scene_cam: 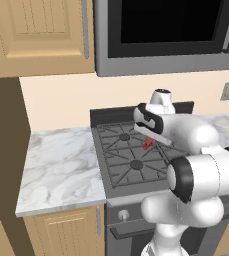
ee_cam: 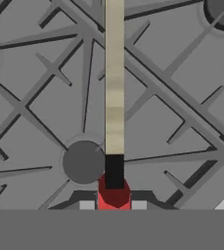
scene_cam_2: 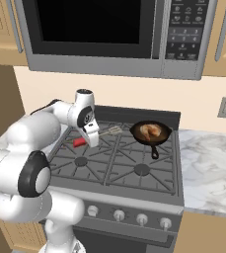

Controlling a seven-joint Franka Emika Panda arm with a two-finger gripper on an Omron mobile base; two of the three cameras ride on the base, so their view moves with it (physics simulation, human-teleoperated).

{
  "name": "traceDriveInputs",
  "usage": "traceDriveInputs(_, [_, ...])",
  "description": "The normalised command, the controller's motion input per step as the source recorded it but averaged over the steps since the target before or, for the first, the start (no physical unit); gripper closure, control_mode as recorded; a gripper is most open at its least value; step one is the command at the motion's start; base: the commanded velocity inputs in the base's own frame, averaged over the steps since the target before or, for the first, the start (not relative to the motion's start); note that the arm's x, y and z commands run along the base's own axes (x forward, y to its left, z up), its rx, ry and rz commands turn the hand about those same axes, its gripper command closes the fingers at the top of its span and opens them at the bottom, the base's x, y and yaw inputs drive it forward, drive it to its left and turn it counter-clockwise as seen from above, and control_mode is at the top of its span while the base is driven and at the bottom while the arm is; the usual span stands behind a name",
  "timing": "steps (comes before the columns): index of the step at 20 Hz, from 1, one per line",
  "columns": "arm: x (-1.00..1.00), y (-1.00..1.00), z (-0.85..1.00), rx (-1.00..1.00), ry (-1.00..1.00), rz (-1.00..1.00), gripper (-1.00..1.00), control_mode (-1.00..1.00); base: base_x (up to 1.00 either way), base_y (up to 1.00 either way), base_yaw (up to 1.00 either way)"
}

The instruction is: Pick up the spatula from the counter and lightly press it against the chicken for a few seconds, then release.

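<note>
My gripper (ee_cam: 113,205) is shut on the spatula (ee_cam: 114,83), and hangs over the stove grates. In the hand view the spatula has a red handle end, a black neck and a long pale blade reaching up the picture. From the right base view, the gripper (scene_cam_2: 93,140) holds the spatula (scene_cam_2: 78,143) above the left burners, its thin far end pointing right toward a black pan (scene_cam_2: 156,143). The browned chicken (scene_cam_2: 150,130) lies in that pan on the back right burner, a short way off from the spatula's tip. A bit of the red handle (scene_cam: 148,145) shows under the hand in the left base view.
The stove (scene_cam_2: 118,165) has dark grates and knobs along its front. A microwave (scene_cam_2: 109,29) hangs low above it. Marble counter lies to the left (scene_cam: 61,170) and to the right (scene_cam_2: 210,168) of the stove. Wooden cabinets (scene_cam: 41,35) flank the microwave.
</note>
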Motion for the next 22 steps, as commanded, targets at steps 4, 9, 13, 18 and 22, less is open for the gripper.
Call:
traceDriveInputs(4, [0.12,-0.33,0.00,0.00,-0.03,0.00,1.00,-1.00,0.00,0.00,0.00])
traceDriveInputs(9, [0.23,-0.41,0.00,0.00,0.00,0.00,1.00,-1.00,0.00,0.00,0.00])
traceDriveInputs(13, [0.31,-0.39,0.01,0.00,0.00,0.00,1.00,-1.00,0.00,0.00,0.00])
traceDriveInputs(18, [0.38,-0.34,0.02,0.00,0.00,0.00,1.00,-1.00,0.00,0.00,0.00])
traceDriveInputs(22, [0.25,-0.24,0.00,0.00,0.00,0.00,1.00,-1.00,0.00,0.00,0.00])
